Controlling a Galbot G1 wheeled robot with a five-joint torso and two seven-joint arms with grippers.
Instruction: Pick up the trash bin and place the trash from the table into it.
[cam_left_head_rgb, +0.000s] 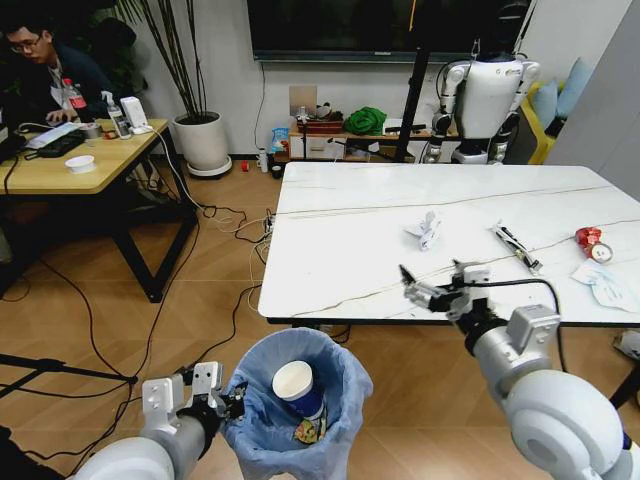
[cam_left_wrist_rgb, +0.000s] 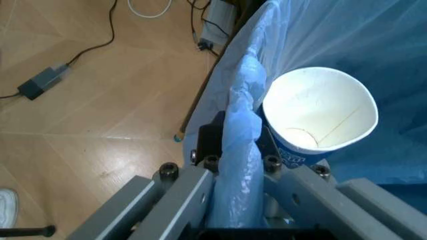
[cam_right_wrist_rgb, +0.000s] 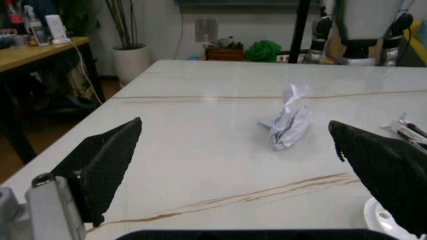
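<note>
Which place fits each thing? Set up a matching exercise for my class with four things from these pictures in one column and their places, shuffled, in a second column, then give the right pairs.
Things
1. paper cup
2. crumpled paper
3. red can
4. left gripper

Places
A. on the table, ahead of the open right gripper
B. clamped on the bin rim
C. inside the bin
D. near the table's right end

Pairs: 1-C, 2-A, 3-D, 4-B

Even indoor light — soft glare, blurred wrist views.
</note>
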